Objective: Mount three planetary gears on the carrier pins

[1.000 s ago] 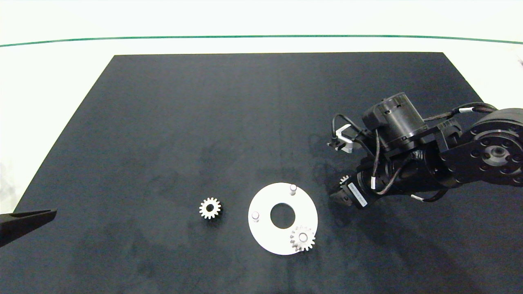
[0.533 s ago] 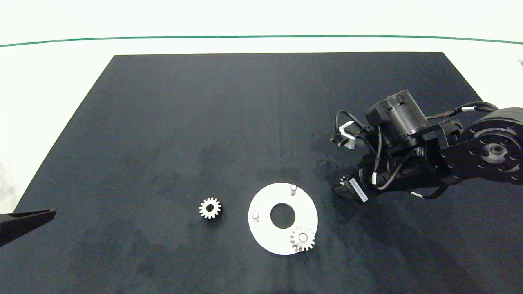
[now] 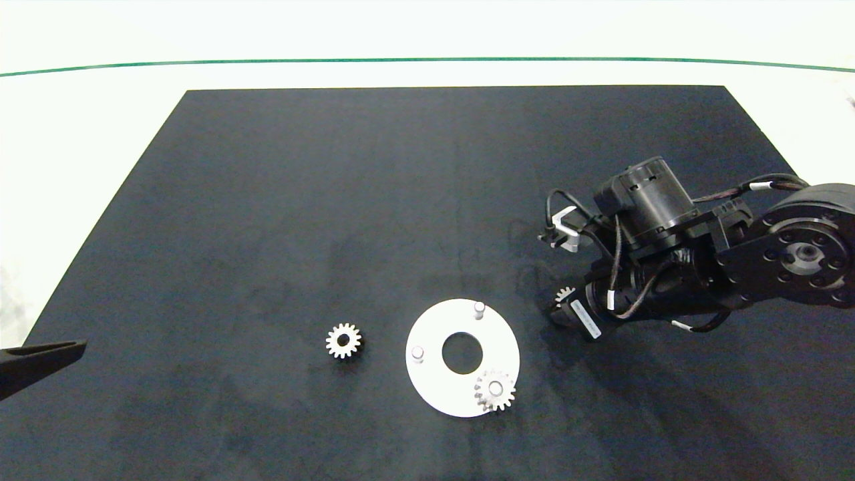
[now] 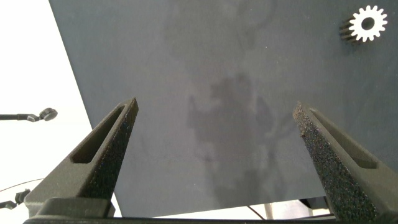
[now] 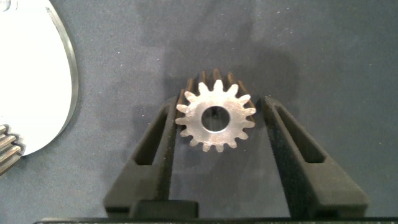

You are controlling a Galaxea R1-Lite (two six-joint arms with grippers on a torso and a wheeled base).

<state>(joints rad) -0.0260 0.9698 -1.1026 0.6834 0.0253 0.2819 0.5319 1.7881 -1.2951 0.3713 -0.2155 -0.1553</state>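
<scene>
The white carrier disc (image 3: 434, 381) lies on the black mat with two bare carrier pins (image 3: 479, 308) (image 3: 417, 352). A planetary gear (image 3: 495, 389) sits on the third pin. Another gear (image 3: 343, 341) lies loose to the left of the disc and shows too in the left wrist view (image 4: 367, 23). The last gear (image 3: 565, 294) (image 5: 216, 118) lies flat on the mat right of the disc, between the fingers of my right gripper (image 3: 562, 302) (image 5: 219, 102). One finger (image 5: 163, 134) touches its teeth; the other stands a narrow gap away. My left gripper (image 3: 40, 361) (image 4: 214, 109) is parked open at the far left.
The black mat (image 3: 334, 200) covers most of the white table. The disc's edge (image 5: 37, 74) and the seated gear's teeth (image 5: 6, 149) lie close beside my right gripper. Bare mat stretches behind and to the left of the disc.
My right arm rose and drew back slightly half a second ago, then came back down. The gear between its fingers stayed where it was. The left arm barely moved.
</scene>
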